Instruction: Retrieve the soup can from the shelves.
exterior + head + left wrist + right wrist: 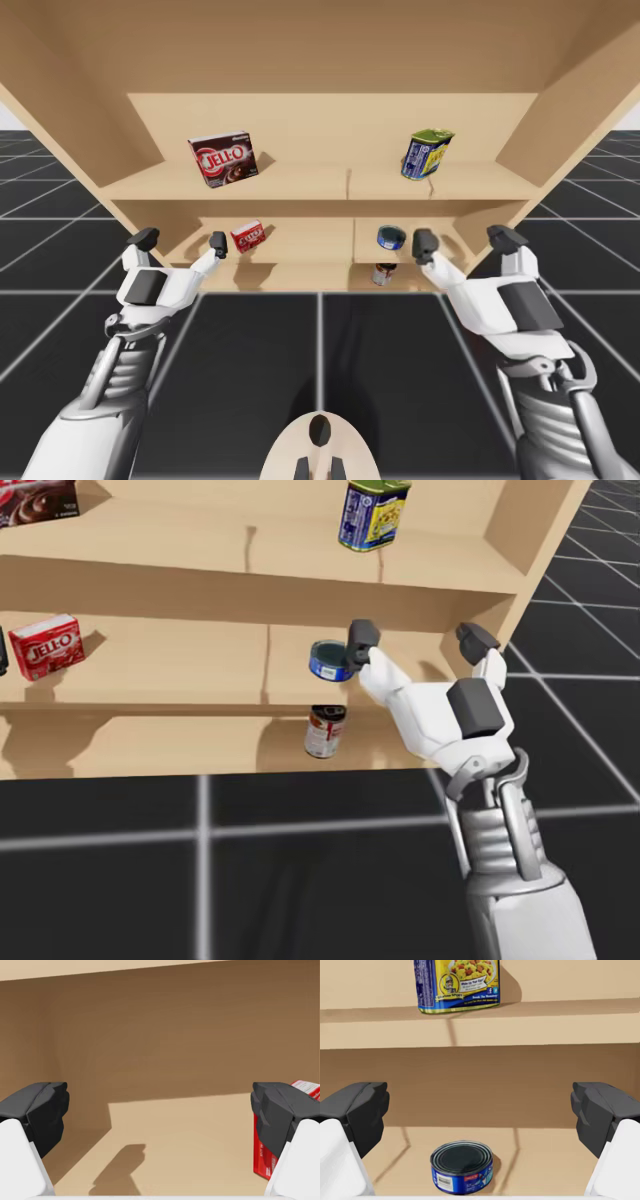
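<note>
A finger (280, 1117) half hides the red box (309, 1087)

Low centre in the head view, open space fronts the soup can (325, 730) on the bottom shelf (150, 745); the middle shelf board (150, 708) and flat blue can (330, 661) sit just above, beside my right gripper (420, 640).

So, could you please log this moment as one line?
left end effector: open, beside red box | right end effector: open, facing short blue can | red-and-white soup can: lowest shelf, untouched
</note>
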Robot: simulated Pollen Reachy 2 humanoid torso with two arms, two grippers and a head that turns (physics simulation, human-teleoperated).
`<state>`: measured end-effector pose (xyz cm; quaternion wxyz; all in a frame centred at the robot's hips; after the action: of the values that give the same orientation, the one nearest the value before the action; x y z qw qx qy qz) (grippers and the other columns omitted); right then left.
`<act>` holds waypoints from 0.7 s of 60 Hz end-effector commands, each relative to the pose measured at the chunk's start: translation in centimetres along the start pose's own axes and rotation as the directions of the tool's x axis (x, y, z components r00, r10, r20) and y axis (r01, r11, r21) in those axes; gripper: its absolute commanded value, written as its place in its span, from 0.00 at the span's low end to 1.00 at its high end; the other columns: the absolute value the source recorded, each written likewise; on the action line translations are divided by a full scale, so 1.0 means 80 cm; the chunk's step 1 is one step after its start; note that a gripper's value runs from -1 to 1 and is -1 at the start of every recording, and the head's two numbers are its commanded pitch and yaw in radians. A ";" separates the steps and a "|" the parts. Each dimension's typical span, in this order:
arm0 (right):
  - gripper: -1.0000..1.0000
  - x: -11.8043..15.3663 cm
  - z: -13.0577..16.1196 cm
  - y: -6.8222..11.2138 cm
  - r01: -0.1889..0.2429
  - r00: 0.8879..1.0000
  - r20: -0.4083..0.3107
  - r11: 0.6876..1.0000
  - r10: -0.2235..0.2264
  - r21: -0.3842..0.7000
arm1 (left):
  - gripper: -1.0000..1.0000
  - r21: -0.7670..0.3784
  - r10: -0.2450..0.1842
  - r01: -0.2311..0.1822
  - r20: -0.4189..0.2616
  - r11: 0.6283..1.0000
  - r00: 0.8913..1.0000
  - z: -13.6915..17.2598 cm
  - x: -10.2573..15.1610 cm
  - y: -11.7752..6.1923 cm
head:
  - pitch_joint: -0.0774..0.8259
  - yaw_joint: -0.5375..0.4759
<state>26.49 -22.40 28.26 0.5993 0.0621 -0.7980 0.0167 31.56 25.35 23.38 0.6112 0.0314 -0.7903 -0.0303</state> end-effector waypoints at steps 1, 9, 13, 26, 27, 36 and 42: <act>0.00 0.014 0.042 0.025 0.014 1.000 -0.027 1.000 -0.014 0.013 | 0.00 0.000 0.003 -0.003 -0.003 1.000 1.000 0.000 0.000 0.001 | 0.73 0.28; 0.00 0.005 0.066 0.029 0.074 0.996 -0.050 0.997 -0.072 0.038 | 0.00 0.000 0.009 -0.009 -0.003 1.000 1.000 0.000 0.000 0.002 | 0.73 0.27; 0.00 -0.013 0.074 0.028 0.085 0.994 -0.077 0.994 -0.079 0.070 | 0.00 -0.001 0.010 -0.010 0.001 1.000 1.000 0.000 0.000 0.002 | 0.73 0.27; 0.00 -0.070 0.087 0.029 0.087 0.984 -0.163 0.990 -0.069 0.107 | 0.00 0.002 0.004 -0.004 0.002 1.000 1.000 0.000 -0.001 0.002 | 0.74 0.27; 0.00 -0.071 0.086 0.029 0.086 0.984 -0.167 0.991 -0.068 0.107 | 0.00 0.002 0.004 -0.004 0.002 1.000 1.000 0.000 -0.001 0.002 | 0.74 0.27; 0.00 -0.099 0.072 0.030 0.098 0.974 -0.213 0.991 -0.078 0.087 | 0.00 0.003 0.003 -0.003 0.003 1.000 1.000 0.000 -0.002 0.001 | 0.75 0.27; 0.00 -0.120 0.056 0.030 0.095 0.966 -0.248 0.993 -0.075 0.071 | 0.00 0.004 0.003 -0.003 0.003 1.000 1.000 0.000 -0.001 0.002 | 0.75 0.28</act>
<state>22.87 -20.71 19.85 0.6742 0.1078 -0.7286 0.0543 31.60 25.48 23.29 0.6102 0.0308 -0.7911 -0.0283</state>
